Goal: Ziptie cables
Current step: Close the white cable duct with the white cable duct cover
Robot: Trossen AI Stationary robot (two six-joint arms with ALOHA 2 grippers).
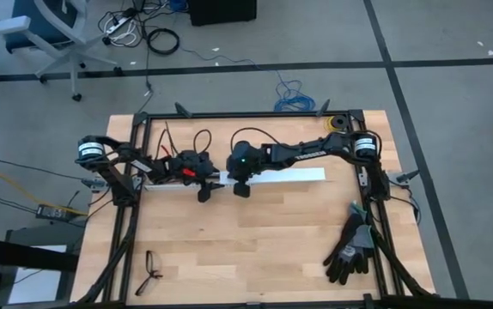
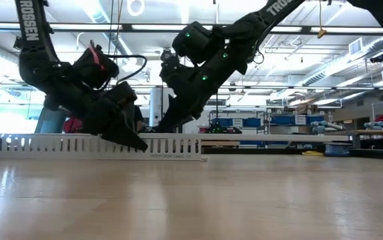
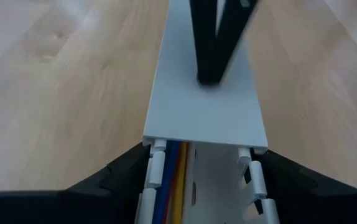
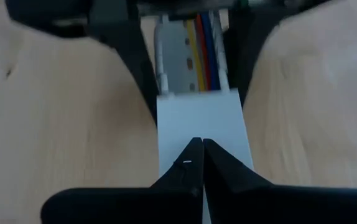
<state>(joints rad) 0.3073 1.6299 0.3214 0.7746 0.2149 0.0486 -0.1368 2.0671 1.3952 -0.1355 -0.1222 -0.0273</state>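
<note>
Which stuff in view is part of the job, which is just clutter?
Job: coloured wires, slotted duct, duct cover, left gripper gripping the duct, right gripper shut, pressing the cover.
Lying about: gloves, glasses, blue cable coil.

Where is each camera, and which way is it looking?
High: above the table, looking straight down; both arms, left gripper and right gripper at the white cable duct.
Low: at tabletop height, looking level across; both arms reach down to the duct.
Left wrist: on the left arm, looking along the duct; own fingers flank it.
Right wrist: on the right arm, facing back; own shut fingers touch the cover.
Shared: both wrist views show the coloured wires.
</note>
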